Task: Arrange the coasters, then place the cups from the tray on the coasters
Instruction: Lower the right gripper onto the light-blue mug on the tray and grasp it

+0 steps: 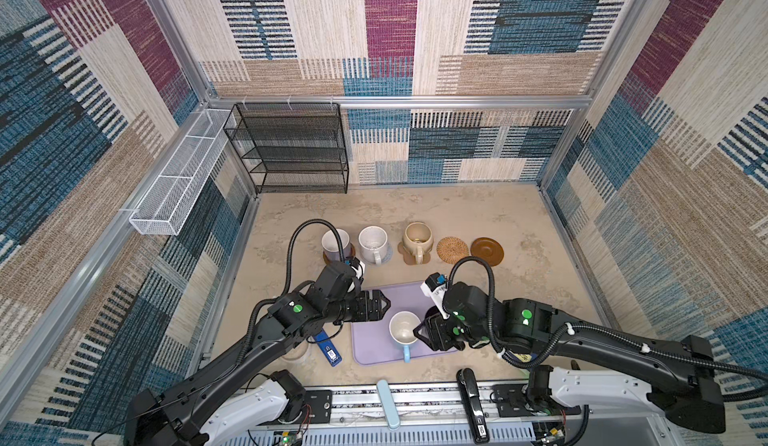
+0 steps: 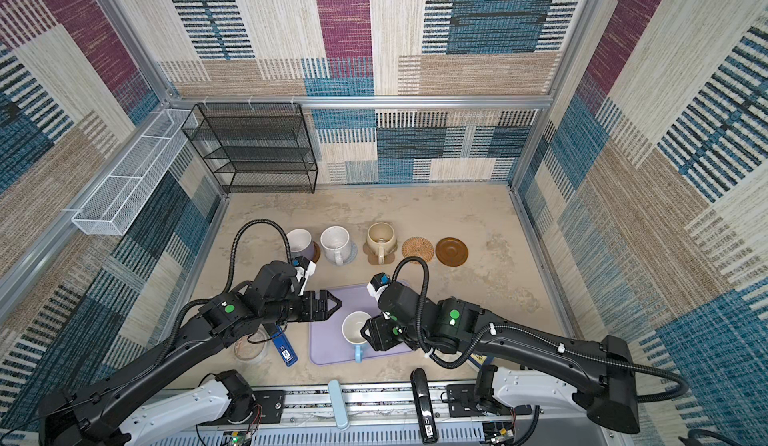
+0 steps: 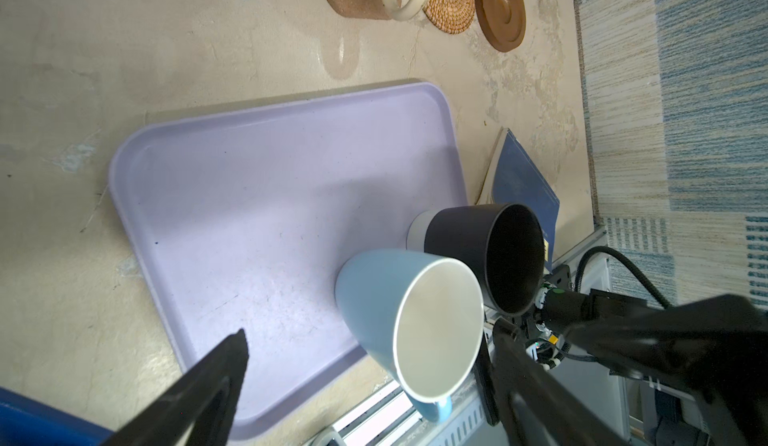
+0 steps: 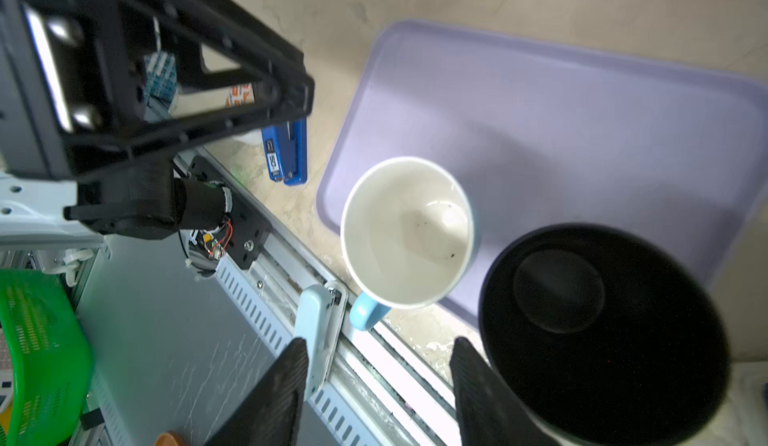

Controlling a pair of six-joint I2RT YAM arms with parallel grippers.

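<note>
Toward the front edge of the tray (image 1: 373, 341), the light blue cup (image 1: 404, 328) stands upright, handle pointing to the front of the worktop (image 1: 519, 298); left gripper (image 1: 380, 303) gapes wide, right gripper (image 1: 417, 332) half apart, both empty.

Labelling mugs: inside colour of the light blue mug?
White; the light blue mug shows best in the right wrist view.

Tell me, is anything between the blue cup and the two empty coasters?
Only the black cup, close beside the blue cup on the tray, partly on that side. The table before the woven coaster and brown coaster is bare up to the tray and the blue book.
</note>
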